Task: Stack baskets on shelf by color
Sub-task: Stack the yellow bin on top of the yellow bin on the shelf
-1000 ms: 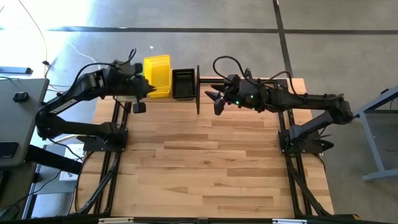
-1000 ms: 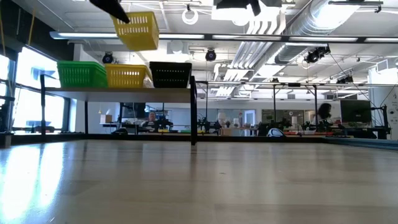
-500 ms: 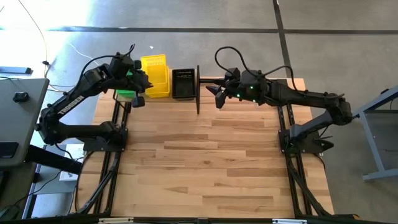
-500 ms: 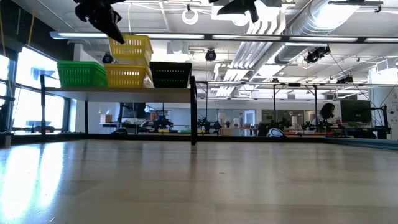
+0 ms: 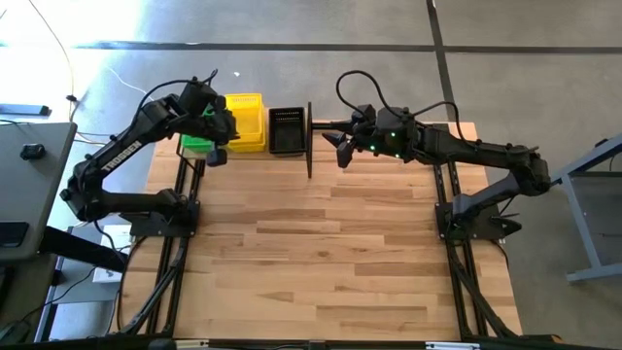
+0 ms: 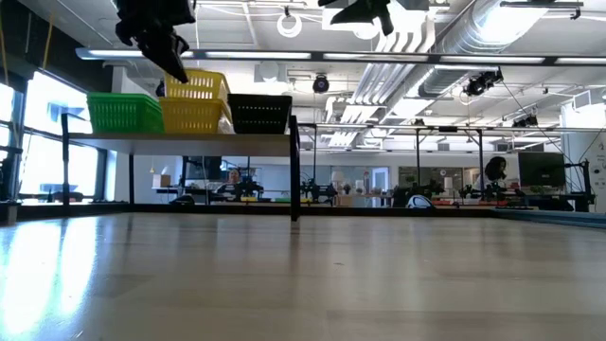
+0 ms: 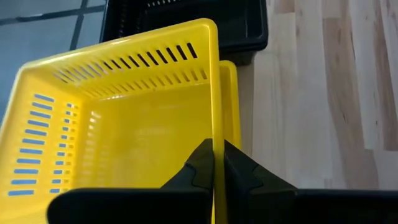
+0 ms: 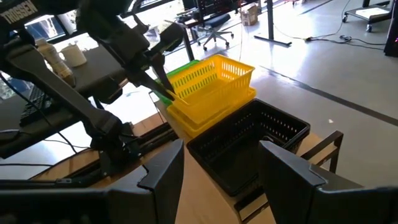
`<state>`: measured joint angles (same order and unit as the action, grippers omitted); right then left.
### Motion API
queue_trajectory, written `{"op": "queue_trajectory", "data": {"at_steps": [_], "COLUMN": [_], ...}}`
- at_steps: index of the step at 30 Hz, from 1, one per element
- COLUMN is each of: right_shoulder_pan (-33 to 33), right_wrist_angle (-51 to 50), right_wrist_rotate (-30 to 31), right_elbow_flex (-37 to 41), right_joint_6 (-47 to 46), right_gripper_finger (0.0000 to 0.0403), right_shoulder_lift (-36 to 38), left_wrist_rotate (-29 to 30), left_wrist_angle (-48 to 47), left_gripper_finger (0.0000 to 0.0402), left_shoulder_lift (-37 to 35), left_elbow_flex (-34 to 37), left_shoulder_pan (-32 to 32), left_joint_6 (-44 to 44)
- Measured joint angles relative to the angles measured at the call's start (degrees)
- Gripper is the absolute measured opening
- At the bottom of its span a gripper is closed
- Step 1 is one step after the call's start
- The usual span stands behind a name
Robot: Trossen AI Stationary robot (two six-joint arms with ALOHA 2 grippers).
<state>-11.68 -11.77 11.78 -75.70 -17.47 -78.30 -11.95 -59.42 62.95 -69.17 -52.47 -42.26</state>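
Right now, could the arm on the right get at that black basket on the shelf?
Probably yes. The right gripper hovers open just beside the black basket, whose open top is uncovered. The shelf's black upright stands between them, so it would likely have to come in from above.

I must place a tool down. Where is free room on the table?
The wood table is bare between the two arm bases and toward the near edge. The far left is crowded: green, yellow and black baskets fill the shelf, where the left gripper pinches another yellow basket's wall.
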Motion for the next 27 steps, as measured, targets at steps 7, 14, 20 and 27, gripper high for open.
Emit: {"op": "queue_trajectory", "data": {"at_steps": [7, 14, 20, 27], "right_shoulder_pan": [0.00, 0.00, 0.00, 0.00], "right_wrist_angle": [0.00, 0.00, 0.00, 0.01], "right_wrist_rotate": [-0.03, -0.03, -0.01, -0.01], "right_elbow_flex": [0.00, 0.00, 0.00, 0.00], "right_joint_6": [1.06, 1.50, 1.49, 1.49], "right_gripper_finger": [0.0186, 0.0186, 0.0186, 0.0186], "right_shoulder_lift": [0.00, 0.00, 0.00, 0.00], "left_wrist_rotate": [0.16, 0.27, 3.87, 6.58], "left_wrist_angle": [-0.34, -0.79, -0.95, -3.99], "left_gripper_finger": [0.0000, 0.0000, 0.0016, 0.0057], "left_shoulder_lift": [2.44, 3.76, 3.82, 3.82], "left_elbow_flex": [0.00, 0.00, 0.00, 0.00], "left_shoulder_pan": [-0.50, -0.50, -0.50, -0.50], "left_joint_6": [-1.34, -1.46, -2.20, -4.80]}}
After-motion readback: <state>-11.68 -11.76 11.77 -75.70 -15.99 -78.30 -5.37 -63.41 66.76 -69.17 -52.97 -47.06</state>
